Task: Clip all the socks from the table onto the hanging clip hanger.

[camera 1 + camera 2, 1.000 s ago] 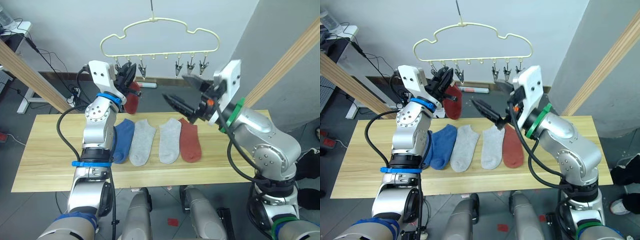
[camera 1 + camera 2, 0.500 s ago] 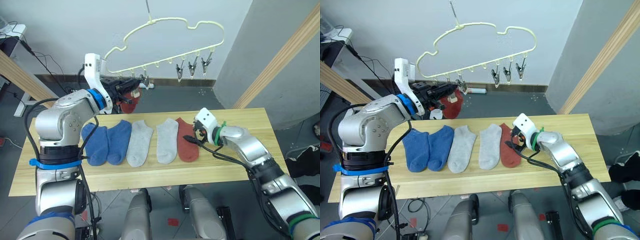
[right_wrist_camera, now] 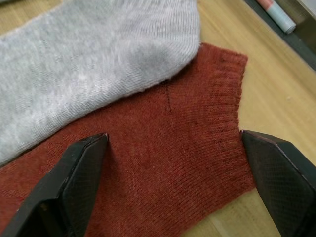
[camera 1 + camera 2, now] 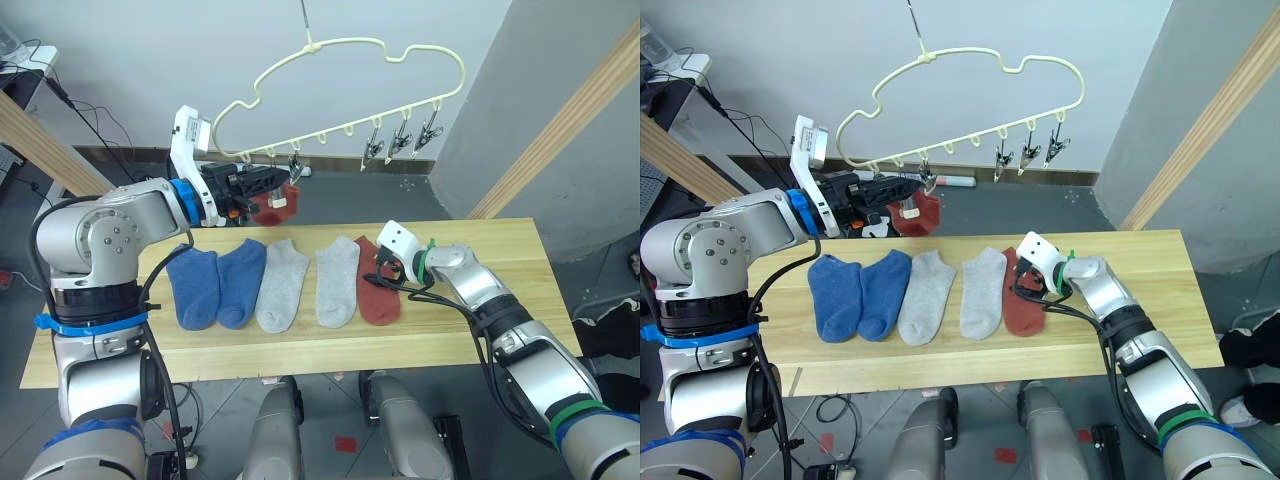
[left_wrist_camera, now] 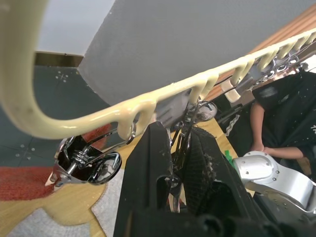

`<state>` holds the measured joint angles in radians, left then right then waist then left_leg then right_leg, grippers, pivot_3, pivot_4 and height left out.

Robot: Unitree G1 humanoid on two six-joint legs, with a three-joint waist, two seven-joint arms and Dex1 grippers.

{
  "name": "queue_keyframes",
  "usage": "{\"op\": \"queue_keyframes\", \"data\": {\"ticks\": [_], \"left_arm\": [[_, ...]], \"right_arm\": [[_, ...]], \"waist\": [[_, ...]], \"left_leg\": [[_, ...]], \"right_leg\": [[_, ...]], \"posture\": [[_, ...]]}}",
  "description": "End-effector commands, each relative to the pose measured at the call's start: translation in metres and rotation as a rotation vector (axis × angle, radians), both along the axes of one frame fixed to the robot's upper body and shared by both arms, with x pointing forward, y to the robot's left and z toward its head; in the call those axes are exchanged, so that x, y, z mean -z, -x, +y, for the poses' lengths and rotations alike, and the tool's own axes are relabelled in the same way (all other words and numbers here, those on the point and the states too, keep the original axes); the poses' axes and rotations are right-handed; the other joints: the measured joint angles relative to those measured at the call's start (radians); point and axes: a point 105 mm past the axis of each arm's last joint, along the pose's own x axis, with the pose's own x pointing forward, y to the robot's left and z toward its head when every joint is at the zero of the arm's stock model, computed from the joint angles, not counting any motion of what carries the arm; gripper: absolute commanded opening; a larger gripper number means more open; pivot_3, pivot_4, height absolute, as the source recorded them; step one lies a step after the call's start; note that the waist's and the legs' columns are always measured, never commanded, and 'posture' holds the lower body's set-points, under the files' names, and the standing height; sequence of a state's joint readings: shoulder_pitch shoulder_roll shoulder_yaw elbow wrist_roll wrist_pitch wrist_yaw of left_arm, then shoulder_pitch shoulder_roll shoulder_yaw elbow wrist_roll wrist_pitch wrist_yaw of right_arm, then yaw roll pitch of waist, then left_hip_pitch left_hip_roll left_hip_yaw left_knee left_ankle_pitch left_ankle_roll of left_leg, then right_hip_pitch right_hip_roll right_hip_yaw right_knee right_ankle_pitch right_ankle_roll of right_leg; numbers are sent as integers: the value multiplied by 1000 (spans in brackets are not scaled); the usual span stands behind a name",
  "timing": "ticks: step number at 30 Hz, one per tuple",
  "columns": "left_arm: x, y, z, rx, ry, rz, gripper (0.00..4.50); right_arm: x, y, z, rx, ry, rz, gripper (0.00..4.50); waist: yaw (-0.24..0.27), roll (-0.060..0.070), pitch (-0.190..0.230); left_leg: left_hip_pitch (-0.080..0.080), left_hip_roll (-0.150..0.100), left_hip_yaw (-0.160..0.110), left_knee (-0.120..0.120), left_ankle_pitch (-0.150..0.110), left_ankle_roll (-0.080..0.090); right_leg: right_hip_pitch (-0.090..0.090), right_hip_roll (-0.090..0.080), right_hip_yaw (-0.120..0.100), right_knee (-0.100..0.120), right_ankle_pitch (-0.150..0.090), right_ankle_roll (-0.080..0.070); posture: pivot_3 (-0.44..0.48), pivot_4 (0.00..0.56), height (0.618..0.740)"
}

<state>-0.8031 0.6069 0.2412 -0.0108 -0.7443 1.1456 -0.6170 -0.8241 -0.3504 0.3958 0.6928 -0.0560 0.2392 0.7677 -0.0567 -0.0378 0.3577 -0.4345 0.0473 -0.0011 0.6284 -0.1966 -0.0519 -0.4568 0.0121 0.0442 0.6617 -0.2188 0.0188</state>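
**Right gripper spread over the rust sock, left gripper up at the clips**

While tilted up toward the right, hanging by its hook above and behind the tabletop (image 4: pixel 470 300): clip hanger (image 4: pixel 340 72), cream-yellow, cloud-shaped, with a row of small metal clips along its lower bar. Spread across the light wooden planks, a row of five socks lying flat: two blue socks (image 4: pixel 218 285) side by side at the left, then two light grey socks (image 4: pixel 308 285), then a rust red sock (image 4: pixel 377 283) at the right end, its edge just under the neighbouring grey one. Clipped near the hanger's left end and dangling behind the row: a second rust red sock (image 4: pixel 277 203).

Raised to the hanger's lower left: left gripper (image 4: pixel 268 180), fingers pressed close together around one of the metal clips (image 5: pixel 180 143), seen from the wrist right under the cream bar. Down at the tabletop: right gripper (image 4: pixel 385 277), spread wide, both black fingers (image 3: pixel 81 182) set down on either side of the rust sock's cuff, nothing pinched between them.
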Motion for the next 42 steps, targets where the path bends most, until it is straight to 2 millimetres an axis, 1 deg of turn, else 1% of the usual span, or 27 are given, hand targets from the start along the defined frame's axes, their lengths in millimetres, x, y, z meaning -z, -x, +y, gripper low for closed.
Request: {"op": "queue_keyframes", "data": {"ticks": [1,2,4,7,9,12,14,15,18,20,21,22,24,25,27,29,30,32,35,38,42], "left_arm": [[3,5,2,-2,-28,8,257],[4,6,2,0,-26,9,257],[4,6,1,0,-22,9,257],[4,6,1,-3,-22,9,257],[3,5,2,-12,-5,18,257],[6,6,2,-11,7,51,257],[9,7,1,0,10,82,257],[11,7,0,3,18,104,257],[13,7,0,11,35,139,257],[13,7,0,13,46,155,257],[11,6,0,15,77,172,257],[9,6,-1,32,126,204,257],[7,6,-4,54,191,249,257],[7,4,-4,45,204,262,257],[6,4,-6,50,230,282,257],[2,3,-8,55,264,297,257],[1,3,-8,58,276,308,257],[-1,2,-8,57,299,323,257],[-7,0,-9,66,351,341,257],[-12,1,-12,86,388,355,257],[-10,1,-12,74,370,359,257]], "right_arm": [[14,9,-5,-42,59,61,4316],[15,9,-7,-40,67,61,4118],[16,9,-9,-37,79,59,3553],[17,10,-10,-41,84,58,2484],[14,11,-17,-46,92,29,1781],[5,18,-24,-69,77,-24,724],[-4,26,-29,-87,62,-49,78],[-11,33,-30,-108,48,-60,34],[-25,48,-32,-138,24,-73,34],[-38,58,-31,-154,-11,-84,34],[-51,68,-26,-186,-42,-90,34],[-68,80,-14,-217,-117,-82,34],[-88,97,6,-261,-220,-54,34],[-95,102,18,-277,-260,-54,34],[-104,106,36,-281,-324,-58,34],[-108,108,49,-266,-380,-42,34],[-108,107,54,-264,-381,-47,34],[-107,106,59,-259,-378,-54,34],[-111,100,66,-234,-413,-64,34],[-113,98,68,-229,-423,-69,34],[-118,96,70,-227,-434,-78,34]], "waist": [[0,0,0],[0,0,0],[0,0,0],[0,0,0],[2,0,0],[8,0,0],[12,0,0],[15,0,0],[14,0,0],[10,0,0],[8,0,0],[8,0,0],[4,0,0],[2,0,0],[-2,0,0],[1,0,0],[3,0,0],[4,0,0],[4,0,0],[6,0,0],[6,0,0]], "left_leg": [[0,0,0,0,0,0],[0,0,0,0,0,0],[1,0,0,0,0,0],[1,0,0,1,0,0],[1,0,0,1,0,0],[1,-1,0,1,0,0],[1,-1,0,1,0,0],[1,-2,0,1,0,0],[1,-2,0,1,0,0],[1,-1,0,1,0,0],[1,-1,0,1,0,0],[2,0,0,1,0,0],[2,0,-1,1,0,-1],[2,0,-1,1,0,-1],[2,0,-1,2,0,-1],[2,0,-2,2,1,-2],[2,0,-3,1,1,-2],[1,-1,-2,2,1,-2],[1,-3,-1,2,1,-2],[0,-3,-2,2,1,-2],[0,-2,-2,1,1,-2]], "right_leg": [[0,0,0,0,0,0],[0,0,0,0,0,0],[1,0,0,1,0,0],[1,0,0,2,0,0],[1,0,0,2,0,0],[1,-1,0,2,0,0],[1,-1,0,1,0,0],[1,-2,0,1,0,0],[1,-2,0,1,0,0],[1,-2,0,2,0,0],[1,-1,0,3,0,0],[1,-1,0,3,0,0],[1,0,0,4,0,0],[1,0,-1,4,0,0],[1,0,-1,4,0,0],[1,0,-1,4,0,0],[1,0,-2,4,0,0],[1,-1,-1,4,0,0],[1,-3,-1,3,0,0],[1,-3,-2,3,0,0],[1,-3,-2,3,0,0]], "posture": [[-17,350,740],[-16,349,740],[-16,349,740],[-16,354,740],[-16,355,740],[-13,356,740],[-9,359,740],[-10,361,740],[-12,362,740],[-23,363,740],[-23,363,740],[-31,363,740],[-37,364,740],[-40,365,740],[-42,361,740],[-44,360,740],[-46,359,740],[-49,358,740],[-46,359,740],[-45,359,740],[-43,359,740]]}}
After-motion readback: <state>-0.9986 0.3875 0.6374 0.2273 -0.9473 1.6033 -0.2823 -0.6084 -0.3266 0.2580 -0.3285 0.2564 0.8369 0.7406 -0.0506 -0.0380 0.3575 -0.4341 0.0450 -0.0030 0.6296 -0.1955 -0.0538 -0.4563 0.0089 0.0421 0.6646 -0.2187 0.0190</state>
